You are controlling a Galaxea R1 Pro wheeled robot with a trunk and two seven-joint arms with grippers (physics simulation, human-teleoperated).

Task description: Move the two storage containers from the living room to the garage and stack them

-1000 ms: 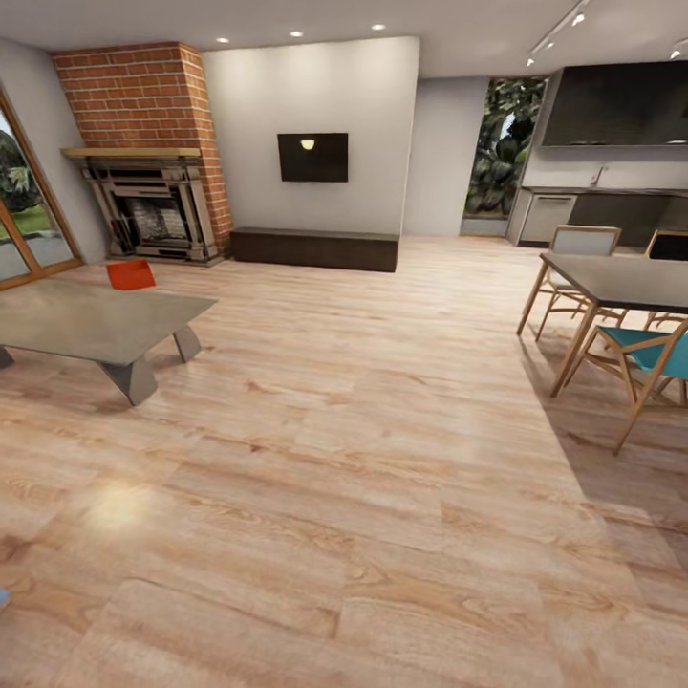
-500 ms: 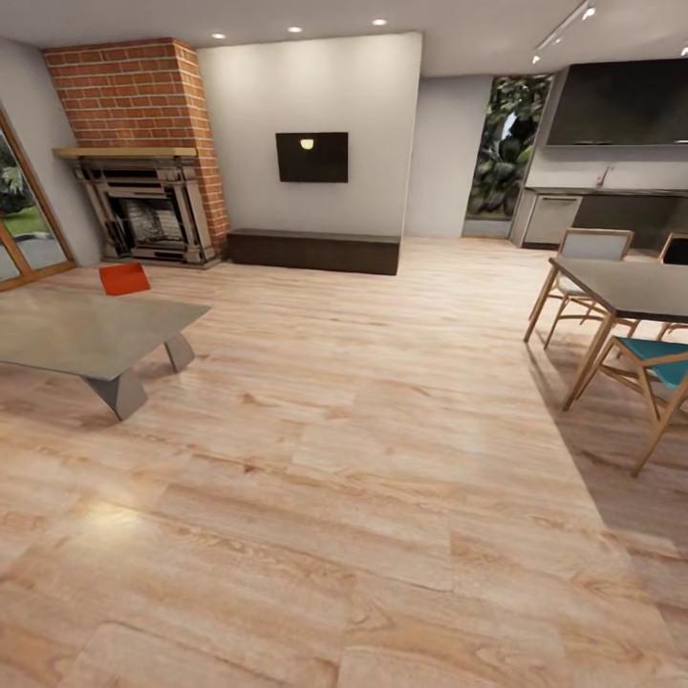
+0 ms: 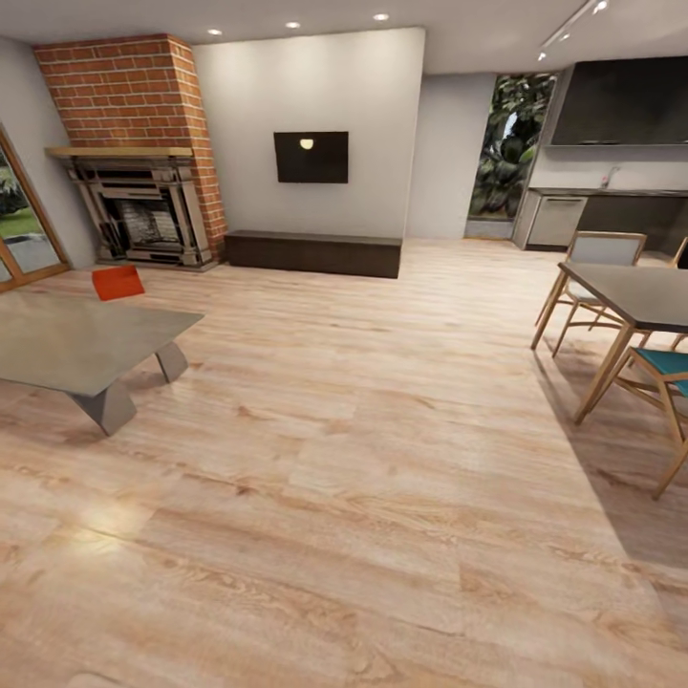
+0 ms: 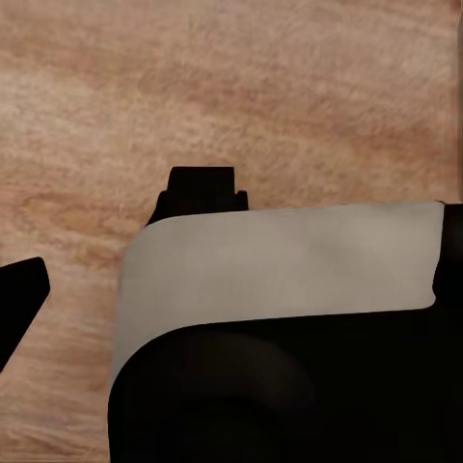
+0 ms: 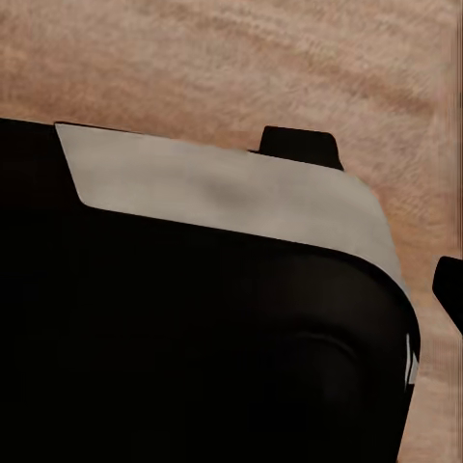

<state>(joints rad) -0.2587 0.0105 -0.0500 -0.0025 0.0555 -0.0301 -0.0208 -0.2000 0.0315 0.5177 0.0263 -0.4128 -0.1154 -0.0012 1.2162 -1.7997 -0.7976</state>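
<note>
I am in the living room, over light wood-plank flooring (image 3: pixel 363 459). One orange-red storage container (image 3: pixel 118 283) sits far off at the left, just past the far edge of a low grey table (image 3: pixel 67 349) and in front of the brick fireplace (image 3: pixel 143 205). Whether it touches the table I cannot tell. Both wrist views look down at wood planks past my own black and white body (image 4: pixel 280 260) (image 5: pixel 222 198). A black tip (image 4: pixel 19 301) shows at one edge of the left wrist view and another black tip (image 5: pixel 449 289) in the right wrist view. Neither reveals how the jaws stand.
A black wall TV (image 3: pixel 311 157) hangs above a long low dark cabinet (image 3: pixel 313 253) at the back. A dining table (image 3: pixel 635 296) with wooden chairs (image 3: pixel 597 253) stands at the right. A kitchen counter (image 3: pixel 612 215) lies behind it, and a glass door (image 3: pixel 24 239) is at the far left.
The whole head view has shifted, so the camera moved. The low table and the container have slid left and slightly down in the picture, and the dining table has slid right. Nothing itself moved.
</note>
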